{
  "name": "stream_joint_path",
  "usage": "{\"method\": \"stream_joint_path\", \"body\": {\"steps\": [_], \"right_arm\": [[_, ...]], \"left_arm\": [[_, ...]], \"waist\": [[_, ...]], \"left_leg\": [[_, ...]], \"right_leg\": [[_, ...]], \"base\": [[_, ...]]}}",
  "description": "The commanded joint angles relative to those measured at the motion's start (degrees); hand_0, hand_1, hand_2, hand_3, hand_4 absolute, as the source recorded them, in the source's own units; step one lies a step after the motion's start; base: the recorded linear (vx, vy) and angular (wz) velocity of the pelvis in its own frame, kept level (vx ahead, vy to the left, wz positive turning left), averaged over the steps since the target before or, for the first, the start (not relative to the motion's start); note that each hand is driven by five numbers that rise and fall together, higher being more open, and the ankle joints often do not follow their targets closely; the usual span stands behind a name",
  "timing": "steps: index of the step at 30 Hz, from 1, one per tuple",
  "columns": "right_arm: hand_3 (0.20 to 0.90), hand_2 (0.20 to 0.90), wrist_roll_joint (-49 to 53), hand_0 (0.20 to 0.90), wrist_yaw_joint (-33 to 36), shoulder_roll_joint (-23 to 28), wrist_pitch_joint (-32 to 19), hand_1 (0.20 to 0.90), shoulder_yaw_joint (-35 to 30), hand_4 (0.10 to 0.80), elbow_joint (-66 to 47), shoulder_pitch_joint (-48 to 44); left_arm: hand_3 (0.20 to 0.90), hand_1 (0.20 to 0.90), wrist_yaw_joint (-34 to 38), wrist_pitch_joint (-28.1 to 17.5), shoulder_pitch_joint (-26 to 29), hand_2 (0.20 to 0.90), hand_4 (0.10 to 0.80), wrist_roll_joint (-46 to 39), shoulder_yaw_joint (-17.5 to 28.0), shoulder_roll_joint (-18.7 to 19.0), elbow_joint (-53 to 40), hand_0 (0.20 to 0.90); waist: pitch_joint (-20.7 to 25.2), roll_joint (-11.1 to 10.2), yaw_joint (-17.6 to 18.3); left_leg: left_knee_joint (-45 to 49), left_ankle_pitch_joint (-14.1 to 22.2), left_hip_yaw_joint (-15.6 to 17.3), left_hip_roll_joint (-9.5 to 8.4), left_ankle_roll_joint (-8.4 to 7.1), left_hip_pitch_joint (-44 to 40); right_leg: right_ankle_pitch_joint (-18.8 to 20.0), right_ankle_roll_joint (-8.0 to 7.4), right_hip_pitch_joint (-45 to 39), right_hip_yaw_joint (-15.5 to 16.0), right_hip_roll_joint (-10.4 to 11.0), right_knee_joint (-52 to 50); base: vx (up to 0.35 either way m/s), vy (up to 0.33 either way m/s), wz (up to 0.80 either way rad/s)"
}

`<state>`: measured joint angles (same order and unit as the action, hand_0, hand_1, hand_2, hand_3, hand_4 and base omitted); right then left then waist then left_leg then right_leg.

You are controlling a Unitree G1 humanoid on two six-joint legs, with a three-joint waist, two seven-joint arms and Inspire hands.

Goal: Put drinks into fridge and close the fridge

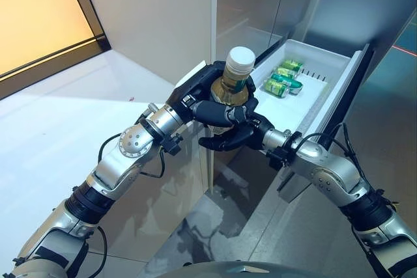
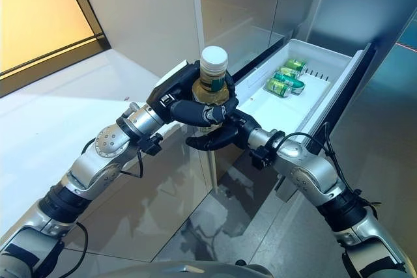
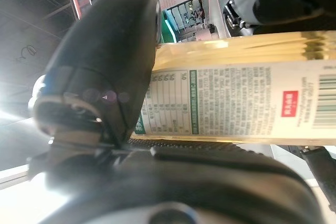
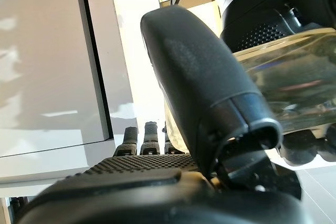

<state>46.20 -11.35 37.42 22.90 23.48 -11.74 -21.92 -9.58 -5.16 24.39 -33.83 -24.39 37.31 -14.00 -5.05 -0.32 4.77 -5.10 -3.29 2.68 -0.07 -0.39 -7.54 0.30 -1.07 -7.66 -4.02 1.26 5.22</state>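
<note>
Both hands clasp the bottle [image 1: 236, 83]: left hand [image 1: 212, 99] wrapped round it, right hand [image 1: 229, 136] cupping below. Next, carry it over the open fridge drawer [image 1: 311, 99], beside the cans [image 1: 284, 79].

The white drawer of the open fridge [image 1: 339, 4] stands out toward the robot. Four green cans [image 1: 284, 77] lie on their sides on its floor, close together near the drawer's middle, one behind the other. A row of small dark slots runs beside them. Below is a glossy grey floor [image 1: 215, 226].
</note>
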Motion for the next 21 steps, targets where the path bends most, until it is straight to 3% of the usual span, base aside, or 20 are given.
{"method": "stream_joint_path", "body": {"steps": [1,12,13,14,15,21], "right_arm": [[0.9,0.9,3.73,0.9,-2.63,-2.4,-7.58,0.9,-3.34,0.8,-7.99,-8.72],[0.9,0.9,3.52,0.9,-2.67,-4.26,-7.68,0.9,-4.12,0.8,-8.06,-7.94],[0.749,0.771,4.21,0.771,-2.59,-4.52,-7.26,0.771,-3.96,0.649,-8.06,-7.88],[0.343,0.422,4.53,0.422,-2.52,-4.87,-7.24,0.422,-3.71,0.243,-8.03,-7.58],[0.2,0.3,4.83,0.3,-2.33,-5.39,-7.18,0.3,-3.47,0.1,-7.88,-7.39],[0.2,0.3,4.86,0.3,-0.71,-7.45,-7.78,0.3,-2.73,0.1,-7.4,-7.18]], "left_arm": [[0.2,0.3,3.37,-7.48,9.42,0.3,0.1,-0.94,2.14,-1.1,4.57,0.3],[0.2,0.3,2.13,-7.67,6.73,0.3,0.1,-6.08,2.96,-3.93,4.93,0.3],[0.2,0.3,1.89,-7.82,6.58,0.3,0.1,-7.79,2.99,-4.4,4.88,0.3],[0.2,0.3,1.64,-7.71,6.31,0.3,0.1,-8.72,2.97,-5.2,4.69,0.3],[0.2,0.3,1.5,-7.61,6.1,0.3,0.1,-9.21,2.76,-6.07,4.47,0.3],[0.2,0.3,2.34,-5.07,5.19,0.3,0.1,-10.94,1.42,-9.0,3.26,0.3]], "waist": [[5.42,-2.08,-0.15],[5.2,-1.99,-0.34],[5.18,-1.98,-0.36],[5.21,-1.98,-0.35],[5.2,-1.99,-0.36],[4.95,-2.08,-0.56]], "left_leg": [[0.1,3.49,2.48,-1.77,2.42,-0.15],[0.1,3.41,2.37,-1.56,2.27,-0.28],[0.1,3.41,2.3,-1.55,2.27,-0.28],[0.1,3.4,2.28,-1.54,2.27,-0.27],[0.1,3.39,2.25,-1.52,2.27,-0.26],[0.1,3.38,2.1,-1.57,2.3,-0.2]], "right_leg": [[3.83,-1.73,1.56,3.66,0.02,-0.22],[3.71,-1.7,1.34,3.94,0.13,-0.22],[3.69,-1.69,1.32,3.92,0.15,-0.22],[3.69,-1.67,1.33,3.9,0.15,-0.22],[3.7,-1.66,1.33,3.91,0.16,-0.22],[3.67,-1.7,1.35,4.37,0.16,-0.22]], "base": [[0.0,0.0,0.0],[0.0,0.0,0.0],[0.0,0.0,0.0],[0.0,0.0,0.0],[0.0,0.0,0.0],[0.0,0.0,0.0]]}}
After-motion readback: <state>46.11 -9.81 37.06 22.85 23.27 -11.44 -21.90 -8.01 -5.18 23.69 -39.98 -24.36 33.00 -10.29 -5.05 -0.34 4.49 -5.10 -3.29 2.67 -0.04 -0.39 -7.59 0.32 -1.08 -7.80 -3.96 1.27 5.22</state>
